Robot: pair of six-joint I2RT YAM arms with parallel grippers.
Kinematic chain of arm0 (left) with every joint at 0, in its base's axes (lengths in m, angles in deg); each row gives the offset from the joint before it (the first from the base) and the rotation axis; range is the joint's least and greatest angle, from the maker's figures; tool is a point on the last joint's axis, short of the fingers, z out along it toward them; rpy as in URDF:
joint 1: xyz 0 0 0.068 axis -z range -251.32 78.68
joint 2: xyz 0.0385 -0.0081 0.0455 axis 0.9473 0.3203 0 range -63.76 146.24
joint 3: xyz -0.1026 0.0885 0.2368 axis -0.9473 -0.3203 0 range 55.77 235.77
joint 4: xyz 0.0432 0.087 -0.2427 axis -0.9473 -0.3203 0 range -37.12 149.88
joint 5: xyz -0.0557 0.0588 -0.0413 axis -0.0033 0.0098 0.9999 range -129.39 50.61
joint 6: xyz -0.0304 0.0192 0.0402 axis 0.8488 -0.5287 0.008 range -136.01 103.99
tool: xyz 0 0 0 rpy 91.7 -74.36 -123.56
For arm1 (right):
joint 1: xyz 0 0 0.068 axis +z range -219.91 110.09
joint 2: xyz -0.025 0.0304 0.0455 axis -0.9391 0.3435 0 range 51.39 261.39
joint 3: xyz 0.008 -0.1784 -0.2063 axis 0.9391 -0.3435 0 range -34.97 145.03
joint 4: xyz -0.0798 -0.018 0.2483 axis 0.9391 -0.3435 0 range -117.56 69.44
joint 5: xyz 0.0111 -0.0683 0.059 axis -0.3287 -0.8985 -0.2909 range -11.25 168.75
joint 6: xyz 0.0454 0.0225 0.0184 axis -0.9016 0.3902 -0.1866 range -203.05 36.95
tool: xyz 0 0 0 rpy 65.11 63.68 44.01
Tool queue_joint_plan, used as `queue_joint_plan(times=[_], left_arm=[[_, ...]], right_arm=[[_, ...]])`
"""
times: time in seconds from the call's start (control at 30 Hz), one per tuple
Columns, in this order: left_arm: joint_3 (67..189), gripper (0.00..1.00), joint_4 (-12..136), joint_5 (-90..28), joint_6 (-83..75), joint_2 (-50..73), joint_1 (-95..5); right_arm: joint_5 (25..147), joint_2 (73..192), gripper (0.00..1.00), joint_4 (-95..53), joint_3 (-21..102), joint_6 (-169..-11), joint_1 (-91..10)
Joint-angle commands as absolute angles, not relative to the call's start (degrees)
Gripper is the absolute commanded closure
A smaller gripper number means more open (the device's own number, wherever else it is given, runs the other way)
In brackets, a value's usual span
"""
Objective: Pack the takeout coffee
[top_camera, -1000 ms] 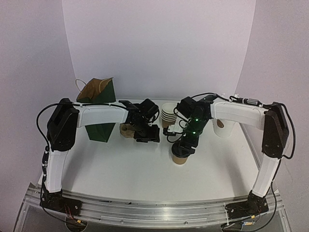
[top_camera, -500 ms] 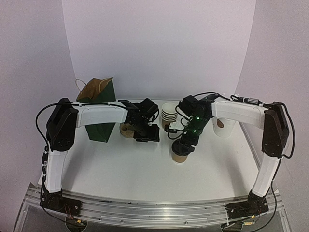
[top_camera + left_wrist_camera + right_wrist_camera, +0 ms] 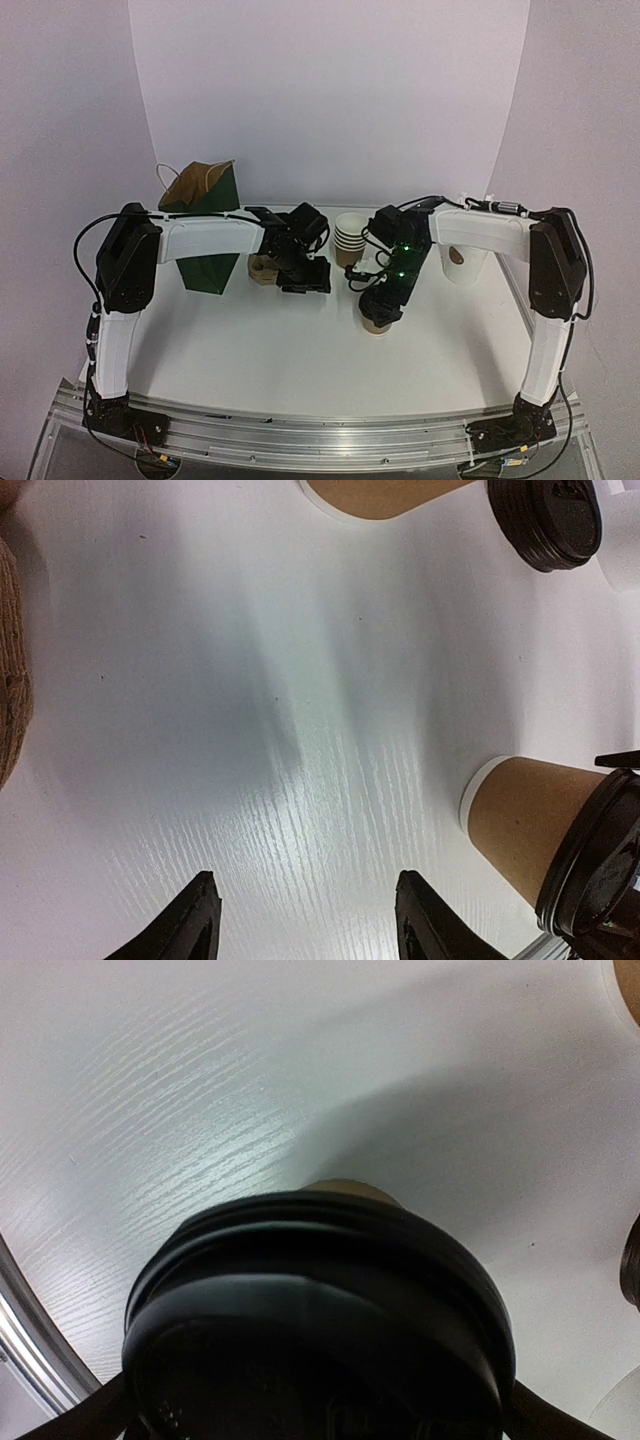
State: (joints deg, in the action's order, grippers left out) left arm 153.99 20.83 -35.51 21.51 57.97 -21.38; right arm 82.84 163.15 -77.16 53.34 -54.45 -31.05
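The takeout coffee is a brown kraft cup standing right of centre. Its black domed lid sits on top, with a sliver of brown cup showing behind it. My right gripper is directly over the cup, with fingers either side of the lid, wide open. The left wrist view shows the same cup and lid at the right edge. My left gripper is open and empty, low over bare table just left of the cup.
A green and brown paper bag stands at the back left. A brown pulp carrier lies beside my left gripper. A stack of kraft cups, a loose black lid and a taller white cup stand behind.
My right gripper has come down slightly over the cup and opened a little wider. The left arm has not moved.
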Motion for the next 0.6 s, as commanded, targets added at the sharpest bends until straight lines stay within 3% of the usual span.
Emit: queue_joint_plan(times=[0.0, 0.57], left_arm=[[157.31, 0.41, 20.25, -36.32, 20.88, 56.62, -21.22], [160.77, 0.41, 19.27, -35.86, 20.11, 58.74, -21.22]], right_arm=[[84.02, 162.33, 0.02, -78.89, 58.41, -56.36, -31.32], [81.82, 160.64, 0.02, -79.28, 60.09, -58.02, -32.37]])
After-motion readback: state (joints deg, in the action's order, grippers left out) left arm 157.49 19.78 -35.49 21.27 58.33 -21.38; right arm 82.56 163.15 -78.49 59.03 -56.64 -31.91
